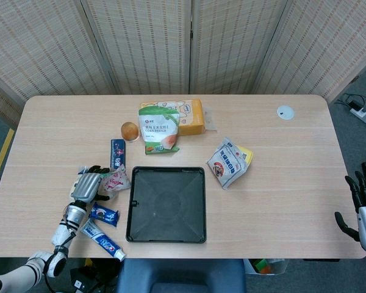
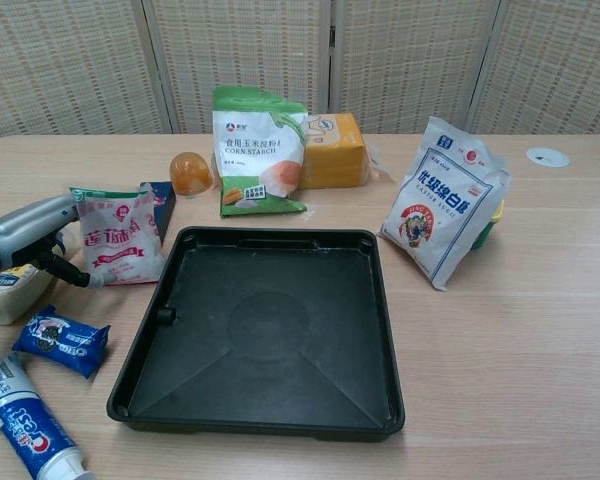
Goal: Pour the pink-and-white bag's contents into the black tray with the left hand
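Clearly, green bag (image 2: 259, 150) reading "CORN STARCH", behind black tray (image 2: 263, 331)

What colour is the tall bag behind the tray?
Green and white corn starch bag, clearest in the chest view.

Your head view looks straight down from high, your chest view low and close, both sharing the tray (image 1: 166, 204) (image 2: 261, 330).

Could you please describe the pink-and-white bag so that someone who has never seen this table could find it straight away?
Start at the black tray in the middle of the table's near side and look just past its far left corner. There the pink-and-white bag stands upright, with the left hand against its outer side. Its pink print sets it apart from the dark blue packet behind and the small blue wrapper in front.
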Controlling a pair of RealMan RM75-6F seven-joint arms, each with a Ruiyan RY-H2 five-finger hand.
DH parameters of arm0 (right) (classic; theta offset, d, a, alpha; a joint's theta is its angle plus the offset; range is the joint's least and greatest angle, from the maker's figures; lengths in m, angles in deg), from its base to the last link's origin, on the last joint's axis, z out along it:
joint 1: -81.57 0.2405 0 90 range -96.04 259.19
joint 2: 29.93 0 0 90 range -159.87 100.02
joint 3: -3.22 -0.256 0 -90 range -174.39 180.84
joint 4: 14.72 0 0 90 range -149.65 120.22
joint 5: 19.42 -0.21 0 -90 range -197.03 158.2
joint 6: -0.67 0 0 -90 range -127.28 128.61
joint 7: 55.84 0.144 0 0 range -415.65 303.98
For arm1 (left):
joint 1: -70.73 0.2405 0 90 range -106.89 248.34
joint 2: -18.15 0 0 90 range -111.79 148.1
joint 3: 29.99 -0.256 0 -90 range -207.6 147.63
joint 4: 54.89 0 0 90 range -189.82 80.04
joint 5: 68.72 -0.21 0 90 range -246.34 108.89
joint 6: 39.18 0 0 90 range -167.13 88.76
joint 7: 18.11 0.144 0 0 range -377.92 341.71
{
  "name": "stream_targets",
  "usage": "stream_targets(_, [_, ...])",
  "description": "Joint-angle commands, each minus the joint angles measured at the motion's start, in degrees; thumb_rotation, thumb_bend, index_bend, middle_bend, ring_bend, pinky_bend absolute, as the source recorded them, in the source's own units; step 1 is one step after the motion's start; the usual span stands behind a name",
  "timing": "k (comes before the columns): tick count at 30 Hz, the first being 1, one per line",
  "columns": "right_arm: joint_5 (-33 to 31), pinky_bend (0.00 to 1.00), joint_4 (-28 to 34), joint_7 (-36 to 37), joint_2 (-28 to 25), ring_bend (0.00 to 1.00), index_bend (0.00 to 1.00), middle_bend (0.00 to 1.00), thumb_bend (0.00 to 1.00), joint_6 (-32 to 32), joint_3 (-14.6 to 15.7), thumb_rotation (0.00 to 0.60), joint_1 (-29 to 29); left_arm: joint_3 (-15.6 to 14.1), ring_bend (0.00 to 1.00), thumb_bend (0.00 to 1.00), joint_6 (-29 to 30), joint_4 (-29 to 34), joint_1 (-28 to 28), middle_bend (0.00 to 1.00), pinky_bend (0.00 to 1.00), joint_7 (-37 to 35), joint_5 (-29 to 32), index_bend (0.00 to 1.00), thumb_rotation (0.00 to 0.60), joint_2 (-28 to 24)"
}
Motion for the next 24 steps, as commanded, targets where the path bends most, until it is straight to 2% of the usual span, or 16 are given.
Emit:
stream_targets(1, [-0.04,0.00,0.06,-0.03,-0.03,0.02,0.00,0.00,0.37,-0.05,-0.02,0.600,-0.06,0.04,0.35,0.27,0.70,-1.51,-0.19,0.39,0.19,-1.22,-0.36,0.32,0.600,1.22])
stream_targets(9, [-0.17,0.00,0.25,-0.19,-0.07,0.03,0.00,0.00,0.37,-0.27,-0.09,0.600,-0.31,0.26,0.38,0.27,1.08,-4.91,-0.77,0.43,0.20,-3.30,-0.58,0.36,0.600,3.51])
stream_targets(14, [-0.35,0.00,0.33,-0.16,-0.13,0.03,0.00,0.00,0.37,-0.31,-0.14,0.600,-0.44,0.48,0.43,0.28,2.18,-8.13,-0.76,0.48,0.22,-5.19,-0.71,0.43,0.600,5.31])
stream_targets(24, [-0.26,0.00,0.66,-0.38,-0.25,0.03,0.00,0.00,0.37,-0.66,-0.25,0.600,-0.66,-0.74,0.51,0.42,3.59,-14.04,-0.64,0.59,0.25,-9.36,-2.30,0.53,0.600,7.47])
